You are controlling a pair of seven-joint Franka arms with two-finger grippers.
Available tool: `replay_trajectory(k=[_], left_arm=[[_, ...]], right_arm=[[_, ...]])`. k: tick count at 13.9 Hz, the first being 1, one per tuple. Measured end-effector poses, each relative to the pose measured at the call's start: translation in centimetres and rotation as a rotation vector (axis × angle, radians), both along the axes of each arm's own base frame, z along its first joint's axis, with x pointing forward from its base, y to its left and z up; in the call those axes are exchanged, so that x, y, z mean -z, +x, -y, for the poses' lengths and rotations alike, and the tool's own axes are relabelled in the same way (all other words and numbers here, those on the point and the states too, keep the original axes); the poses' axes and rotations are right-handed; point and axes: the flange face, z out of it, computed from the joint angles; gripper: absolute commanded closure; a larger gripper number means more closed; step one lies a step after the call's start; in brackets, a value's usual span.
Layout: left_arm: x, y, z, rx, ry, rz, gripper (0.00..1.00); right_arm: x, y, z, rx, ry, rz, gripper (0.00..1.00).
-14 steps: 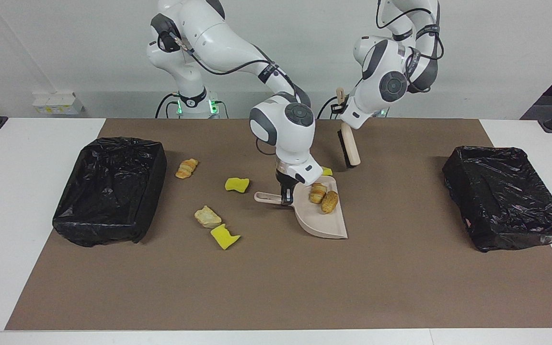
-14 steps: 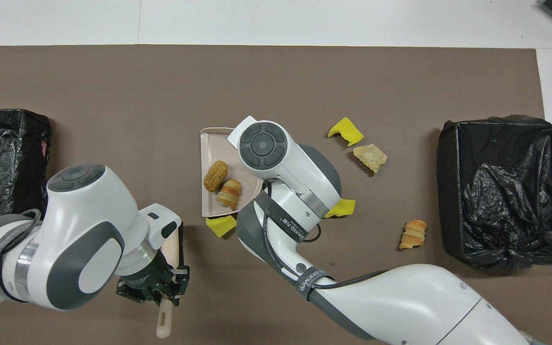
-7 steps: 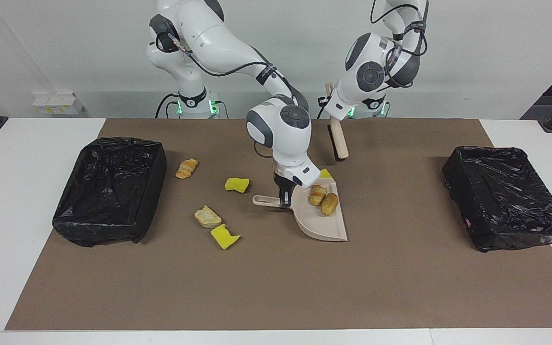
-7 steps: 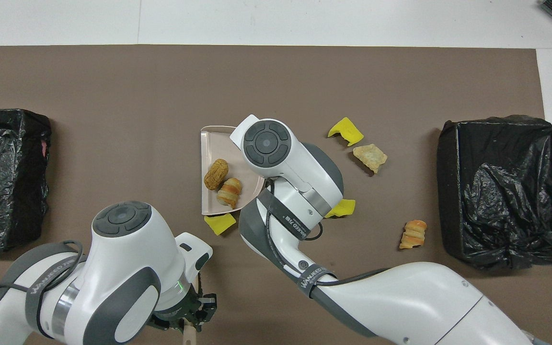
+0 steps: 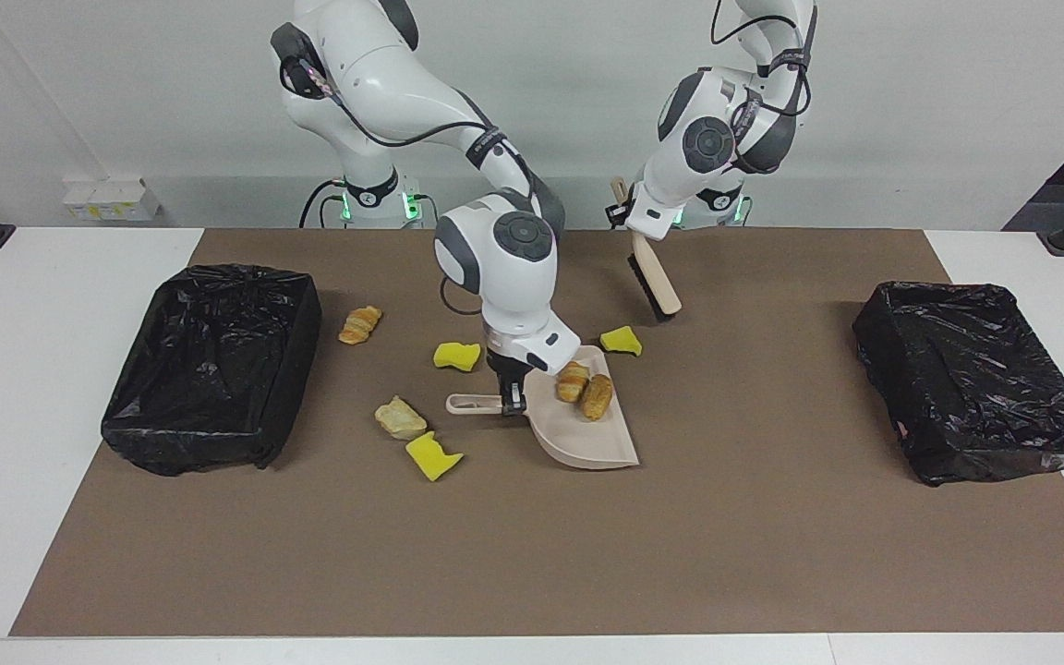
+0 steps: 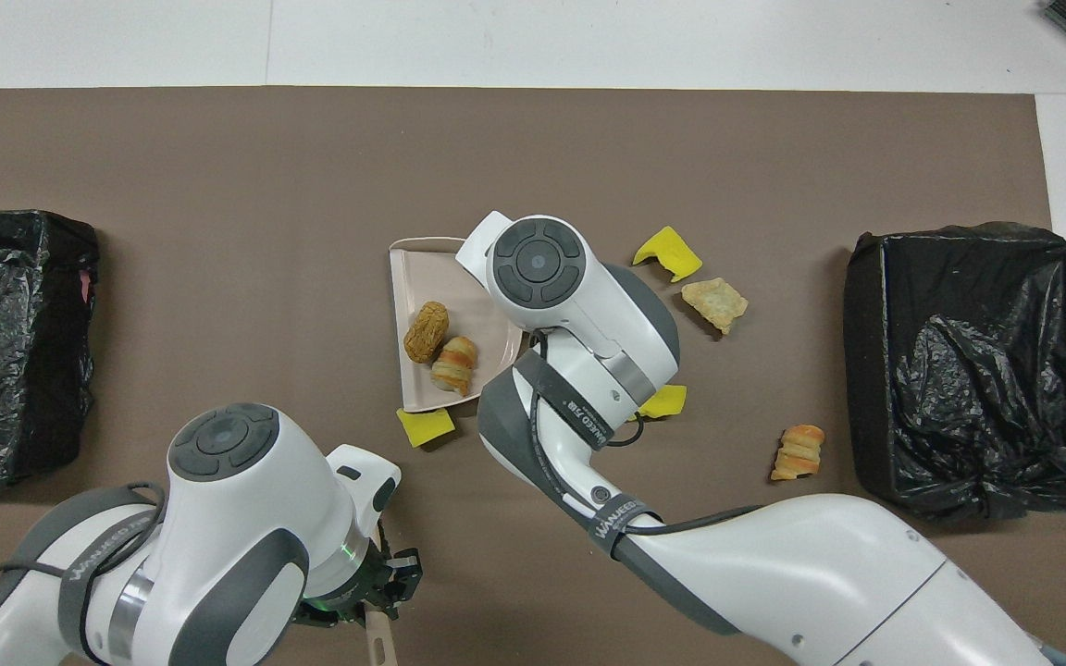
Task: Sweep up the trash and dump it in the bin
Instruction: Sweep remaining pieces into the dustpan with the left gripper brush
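Trash (image 5: 448,355) lies all over the middle of your brown mat (image 5: 532,554). Two tan pastry bits (image 5: 585,388) sit side by side in the pink dustpan (image 5: 587,439). One yellow chunk (image 5: 621,340) lies on the mat just beside the pan, on the side nearer to the robots. Toward the right arm's end you can see two more yellow chunks and two more tan bits. One yellow piece (image 5: 455,356) is near the pan's handle. A flat tan bit (image 5: 400,417) and a yellow scrap (image 5: 431,456) lie close together, farther from the robots. A rolled pastry (image 5: 360,324) lies near the black bin (image 5: 213,365) at that end.

Your right gripper (image 5: 513,401) points down at the pan's handle, and its fingers are closed on it. The pan's flat part rests low on the mat.

Your left gripper (image 5: 622,205) is up over the mat's edge by the robots. It has a tight hold on the brush (image 5: 654,280) by the handle. The brush hangs tilted, with its black bristles low, near the lone yellow chunk but apart from it.

Another black bin (image 5: 975,380) sits at the left arm's end
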Motion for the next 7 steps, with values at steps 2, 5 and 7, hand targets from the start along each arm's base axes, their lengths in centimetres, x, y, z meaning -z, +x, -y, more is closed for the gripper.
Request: replay_trajectory(k=[2, 5, 7], left_arm=[[-0.1, 0.3, 0.4, -0.034, -0.013, 0.022, 1.00], [0.3, -0.1, 1.7, -0.042, -0.021, 0.063, 1.00], [1.0, -0.2, 1.8, -0.018, -0.028, 0.060, 1.00]], right_arm=[[-0.8, -0.1, 1.2, -0.031, -0.020, -0.019, 1.00], [0.6, -1.8, 1.0, -0.060, -0.050, -0.043, 1.00], [1.8, -3.0, 0.9, -0.075, -0.060, -0.056, 1.00]])
